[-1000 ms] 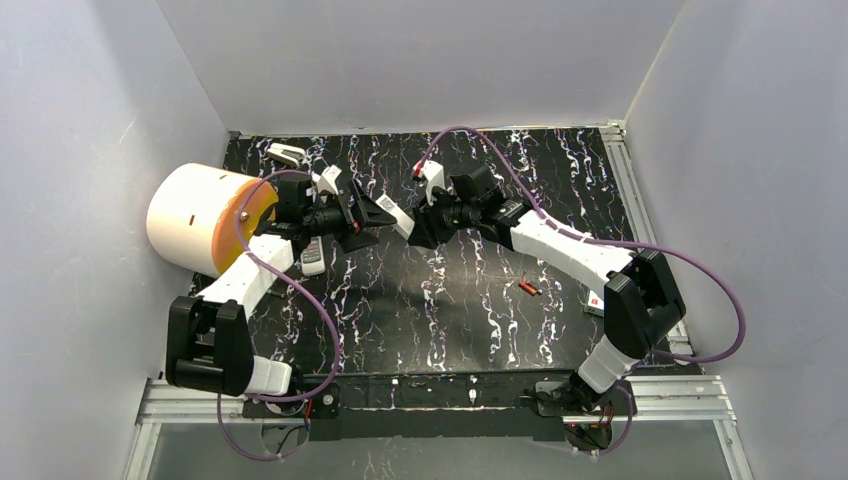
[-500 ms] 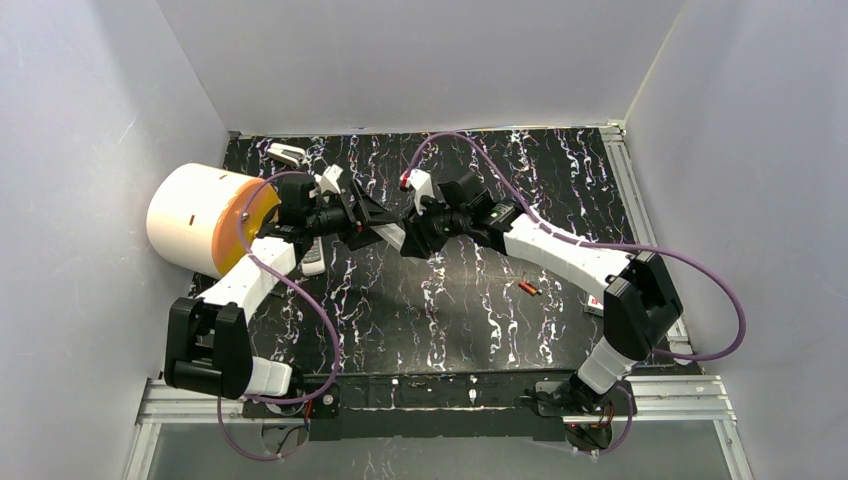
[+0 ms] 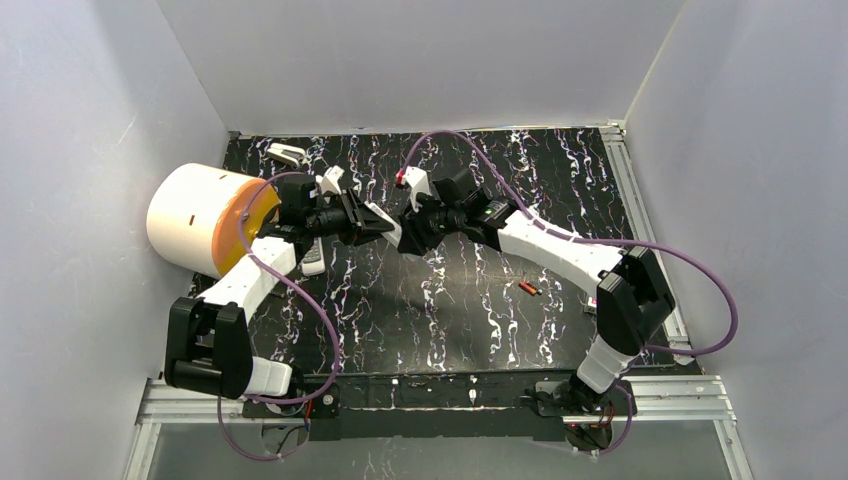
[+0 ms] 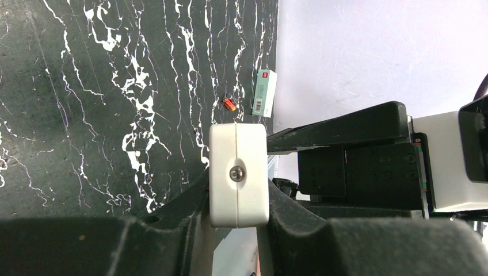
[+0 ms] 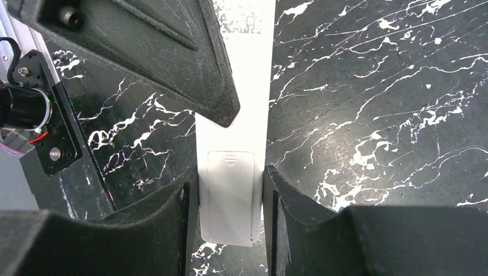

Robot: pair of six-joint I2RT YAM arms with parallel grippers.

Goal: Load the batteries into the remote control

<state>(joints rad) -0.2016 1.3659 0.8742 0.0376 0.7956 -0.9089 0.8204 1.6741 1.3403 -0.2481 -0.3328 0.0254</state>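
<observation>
Jaws of the left gripper (image 4: 239, 192) and right gripper (image 5: 230, 178) both clamp the white remote (image 5: 253, 75) above the desk (image 3: 450, 320), a battery (image 3: 529, 288) lying near its right edge; opening the shut battery cover (image 5: 231, 198) looks next.
</observation>
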